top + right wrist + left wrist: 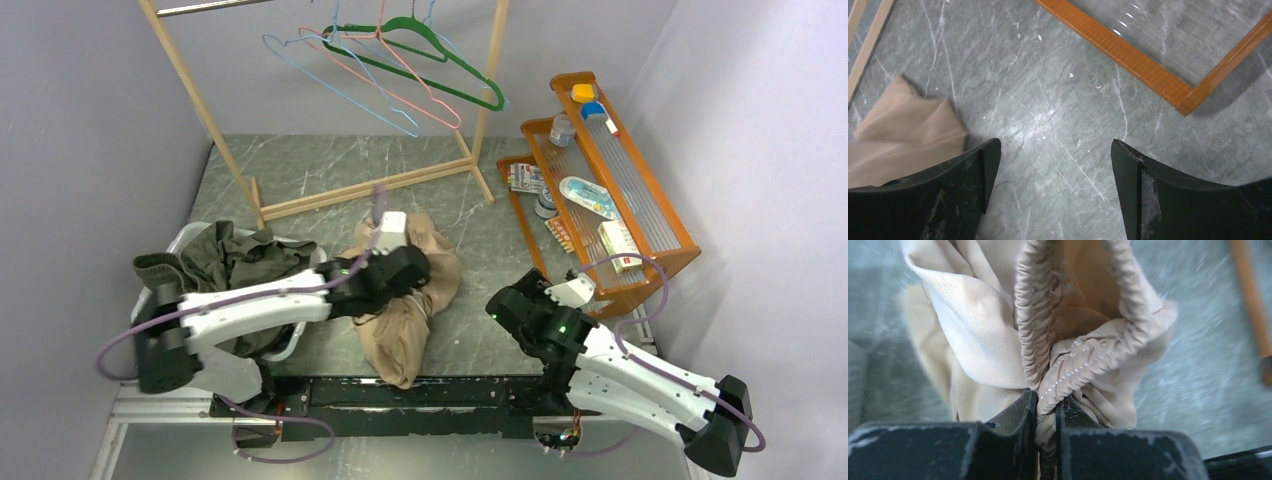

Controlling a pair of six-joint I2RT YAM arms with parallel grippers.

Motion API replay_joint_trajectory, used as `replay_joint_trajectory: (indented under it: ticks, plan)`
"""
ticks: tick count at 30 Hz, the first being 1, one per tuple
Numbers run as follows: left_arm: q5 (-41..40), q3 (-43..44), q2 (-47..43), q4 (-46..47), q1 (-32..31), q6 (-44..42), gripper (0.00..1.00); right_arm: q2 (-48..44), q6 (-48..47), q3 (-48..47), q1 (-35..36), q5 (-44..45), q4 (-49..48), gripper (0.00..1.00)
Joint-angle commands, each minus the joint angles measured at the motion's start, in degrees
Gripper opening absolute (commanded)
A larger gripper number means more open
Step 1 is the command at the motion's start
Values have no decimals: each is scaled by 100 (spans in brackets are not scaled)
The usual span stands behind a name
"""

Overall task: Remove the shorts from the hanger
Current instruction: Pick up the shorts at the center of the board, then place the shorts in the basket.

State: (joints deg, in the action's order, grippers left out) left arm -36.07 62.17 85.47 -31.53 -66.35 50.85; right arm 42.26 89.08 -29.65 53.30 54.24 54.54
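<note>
At far left, a white basket (186,238) holds an olive-green pair (212,258) and a darker pair (280,262) of shorts, heaped together. How many pairs are in the heap cannot be told from above.

Centre, the tan shorts (402,335) hang bunched from the left gripper over the grey marbled table (480,330), near its front edge. The left gripper (1046,402) is clenched on their gathered elastic waistband. In the left wrist view the bunched band is squeezed between the two dark fingers (1018,410) and rises directly out of them, the rest of the cloth hanging loose beyond.

Behind, on the wooden rack (370,185), the blue, pink and green hangers (400,70) all hang bare. The removal itself therefore looks finished. What seems left is to carry this last loose pair over to the basket on the left.

To the right, the right gripper (1053,147) hovers released and empty over bare table. A corner of the tan cloth lies just beside its left finger, not touching it. The orange shelf (600,170) of small goods stands at far right.
</note>
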Motion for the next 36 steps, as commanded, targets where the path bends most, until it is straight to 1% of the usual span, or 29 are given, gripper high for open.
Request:
replay_joint_trajectory:
  ticks: [1,3,8,10,11,13,14,18,22,24,25,27,32,34,35,36]
  plan:
    - [-1141,285,-1249,-904,122,208,7,-55,35,24,-14,140,12,84]
    - [-1248,348,-1615,-1166,183,359,7,-89,35,40,-19,130,4,84]
    - [-1903,830,-2164,-2563,201,1133,7,-101,34,12,-16,150,30,84]
    - [-2238,1204,-2217,-3328,205,1461,7,-88,31,4,-13,164,30,84]
    - [-2411,1478,-2207,-3840,207,1849,7,-76,31,3,-14,172,30,84]
    - [-2782,2027,-2183,-4624,210,2235,7,-50,59,-16,-19,196,66,84]
    - [-2947,2276,-2184,-4824,209,2233,7,-27,80,-27,-19,209,80,84]
    - [-3524,3071,-2323,-4789,287,1471,7,56,13,-41,-21,213,28,84]
    - [-3959,3392,-2538,-4000,408,261,7,90,53,-67,-18,231,71,84]
    - [-4149,3347,-2668,-3666,544,-252,7,90,78,-74,-15,236,89,84]
    - [-4282,3313,-2733,-3734,634,-242,7,82,89,-79,-18,243,111,84]
    - [-4428,3146,-2897,-4030,896,77,7,64,132,-78,-17,245,143,84]
    - [-4118,2067,-3285,-3952,1815,239,7,44,39,-45,-20,269,47,84]
    - [-3894,1675,-3183,-4215,2180,658,7,96,-23,-65,-19,292,11,84]
    - [-3722,1455,-3062,-4424,2380,1033,7,136,-38,-79,-16,302,-3,84]
    - [-3588,1282,-2910,-4594,2698,1230,7,164,-51,-91,-21,308,-5,84]
